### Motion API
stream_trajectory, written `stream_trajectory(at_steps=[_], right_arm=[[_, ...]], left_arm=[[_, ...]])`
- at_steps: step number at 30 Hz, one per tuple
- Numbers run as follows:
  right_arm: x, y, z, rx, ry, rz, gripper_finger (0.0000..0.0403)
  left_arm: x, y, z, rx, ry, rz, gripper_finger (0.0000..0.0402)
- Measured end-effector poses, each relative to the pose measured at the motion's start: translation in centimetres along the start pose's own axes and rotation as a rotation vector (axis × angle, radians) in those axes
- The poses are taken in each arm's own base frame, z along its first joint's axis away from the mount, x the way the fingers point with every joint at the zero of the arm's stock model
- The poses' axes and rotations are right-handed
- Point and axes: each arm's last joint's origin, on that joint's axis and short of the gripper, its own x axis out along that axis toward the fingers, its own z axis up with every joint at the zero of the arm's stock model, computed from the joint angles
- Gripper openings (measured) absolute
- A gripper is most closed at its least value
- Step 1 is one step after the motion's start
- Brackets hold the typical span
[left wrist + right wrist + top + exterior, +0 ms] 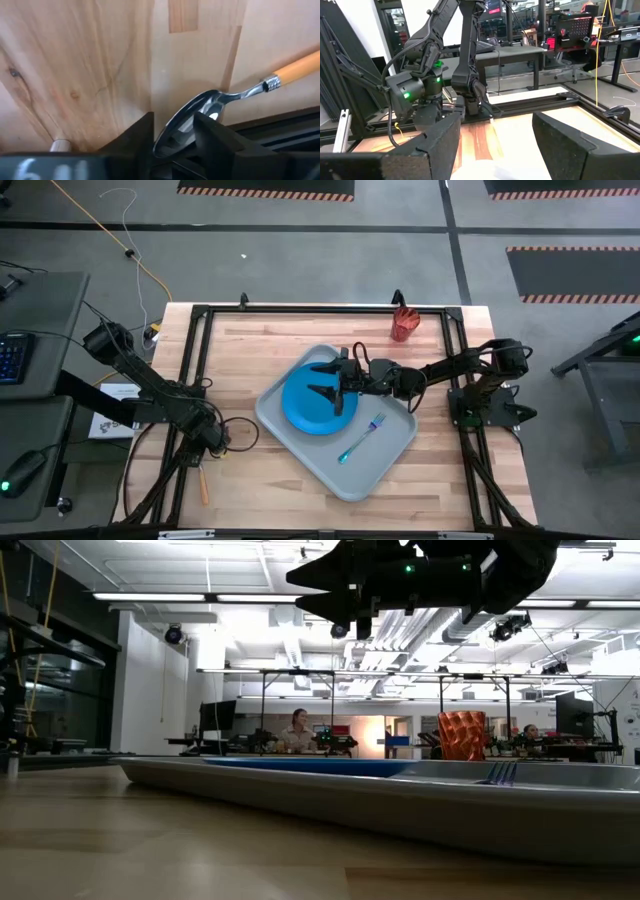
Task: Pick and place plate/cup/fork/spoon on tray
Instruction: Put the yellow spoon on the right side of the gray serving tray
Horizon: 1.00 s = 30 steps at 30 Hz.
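Note:
The pale grey tray (375, 465) lies mid-table. The blue plate (305, 412) lies flat on it, and the teal-handled fork (362, 437) lies on the tray beside the plate. The red-orange cup (404, 325) stands on the table near the far edge. My right gripper (322, 380) is open and empty above the plate; the low view shows it well clear of the plate (320, 766). My left gripper (210, 442) is at the table's left, near side, closing on the orange-handled spoon (203, 480). My left gripper has the spoon's silver bowl (182, 125) between its two fingers (142, 135), pointing down from above. The orange handle (300, 65) sticks out to one side, low over the wood. Whether the spoon is lifted clear, I cannot tell.
A black frame rail (190, 360) runs round the tabletop close to my left gripper. Bare wood lies between the tray and the table's left side. People sit at desks in the room beyond the table (298, 730).

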Motion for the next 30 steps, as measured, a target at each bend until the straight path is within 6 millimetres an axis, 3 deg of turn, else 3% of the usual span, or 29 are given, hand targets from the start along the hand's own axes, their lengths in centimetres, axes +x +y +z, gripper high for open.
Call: stream_trajectory(at_steps=[8, 12, 17, 26, 30], right_arm=[[0.0, -0.1, 0.0, -0.011, -0.002, -0.021, 0.0240], [0.0, -0.1, 0.0, -0.018, -0.002, -0.027, 0.0240], [0.0, -0.1, 0.0, -0.018, -0.002, -0.027, 0.0240], [0.0, -0.1, 0.0, -0.019, 0.001, -0.021, 0.0240], [0.0, -0.1, 0.0, -0.019, 0.005, -0.016, 0.0240]], left_arm=[[-0.1, -0.1, 0.0, 0.051, 0.007, -0.027, 0.0011], [-0.7, -0.4, 0.4, 0.044, -0.009, -0.032, 0.0010], [-2.7, -1.4, 1.1, 0.077, -0.104, -0.067, 0.0002], [-7.4, -2.8, 0.9, 0.085, -0.295, -0.117, 0.0001], [-10.5, -3.0, 0.3, 0.077, -0.445, -0.068, 0.0001]])
